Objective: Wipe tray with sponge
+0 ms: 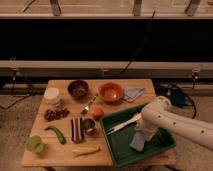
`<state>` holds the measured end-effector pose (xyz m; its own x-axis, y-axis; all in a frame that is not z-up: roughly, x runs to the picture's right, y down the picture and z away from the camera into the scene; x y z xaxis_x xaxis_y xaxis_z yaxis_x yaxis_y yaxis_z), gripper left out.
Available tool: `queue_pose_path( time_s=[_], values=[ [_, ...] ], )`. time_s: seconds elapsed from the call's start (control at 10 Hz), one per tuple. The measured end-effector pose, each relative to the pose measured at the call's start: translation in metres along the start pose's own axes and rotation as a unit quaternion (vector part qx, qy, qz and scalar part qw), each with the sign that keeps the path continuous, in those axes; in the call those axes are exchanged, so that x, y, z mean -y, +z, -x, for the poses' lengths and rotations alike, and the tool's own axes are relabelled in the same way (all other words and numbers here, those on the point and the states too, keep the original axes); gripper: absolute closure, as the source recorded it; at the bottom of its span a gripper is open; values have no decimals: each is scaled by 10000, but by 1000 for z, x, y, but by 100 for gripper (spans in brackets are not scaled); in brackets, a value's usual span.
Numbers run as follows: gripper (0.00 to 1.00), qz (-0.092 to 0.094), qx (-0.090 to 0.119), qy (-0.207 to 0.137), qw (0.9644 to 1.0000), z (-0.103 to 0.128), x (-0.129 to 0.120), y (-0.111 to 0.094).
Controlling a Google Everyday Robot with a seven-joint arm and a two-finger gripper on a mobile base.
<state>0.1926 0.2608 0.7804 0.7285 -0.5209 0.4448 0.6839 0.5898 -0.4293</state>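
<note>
Claw: the claw [140, 135] hangs at the end of the white robot arm [175, 122], low inside the near right part of the tray, clenched on the sponge.
Sponge: small grey-blue rectangular sponge [137, 143], tilted, at the tip of the claw and low over the tray floor; if it touches the floor I cannot tell.
Tray: large dark green rectangular plastic tray with raised rim [120, 150], on the near right corner of the worktop, turned a little askew.
Utensil: white fork-like utensil [122, 124], lying in the far left part of the tray, just beside the arm.
Worktop: light wooden worktop [57, 154], carrying all the things.
Near left: yellow elongated piece [85, 150] just beside the tray; pale green round thing [35, 144] at the corner; long green pod [55, 134] between them, a little farther.
Middle: dark striped block [76, 129] with a small metal cup [89, 125] just beside it; orange round fruit [97, 112]; cluster of dark round fruits [55, 114].
Spoon: metal spoon [89, 104], between the orange round fruit and the dark bowl.
Far row, left to right: white round container [51, 95], dark brown bowl [78, 89], orange bowl [111, 92], folded light blue cloth [132, 93].
Behind: black cable [142, 42] going up across the dark wall.
</note>
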Motion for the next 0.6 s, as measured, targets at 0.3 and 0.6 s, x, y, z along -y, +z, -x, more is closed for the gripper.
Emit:
queue_pose_path(
  time_s=[0.3, 0.6],
  values=[
    [100, -43, 221, -275, 9994, 36, 15, 5],
    [100, -31, 321, -523, 9981, 51, 27, 8]
  ],
)
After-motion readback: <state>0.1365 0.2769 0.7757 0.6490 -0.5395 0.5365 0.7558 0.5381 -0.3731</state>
